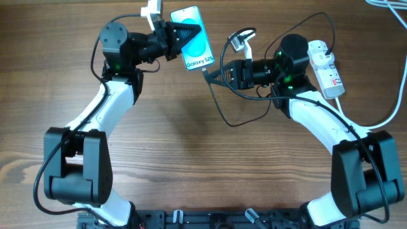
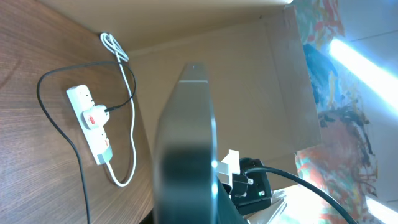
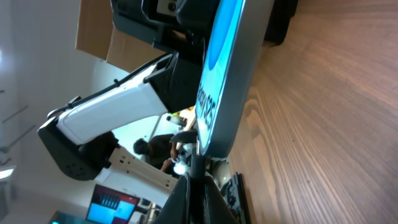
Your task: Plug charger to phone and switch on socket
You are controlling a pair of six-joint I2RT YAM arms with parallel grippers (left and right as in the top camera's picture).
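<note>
The phone, turquoise face with white border and "Galaxy S25" text, is held above the table by my left gripper, which is shut on its middle. In the left wrist view the phone shows edge-on. My right gripper is shut on the charger's connector tip, which touches the phone's bottom edge. The black charger cable loops over the table to the socket, a white power strip at the right, which also shows in the left wrist view.
A thick white cord runs from the power strip along the right edge of the wooden table. A cardboard wall stands behind the table.
</note>
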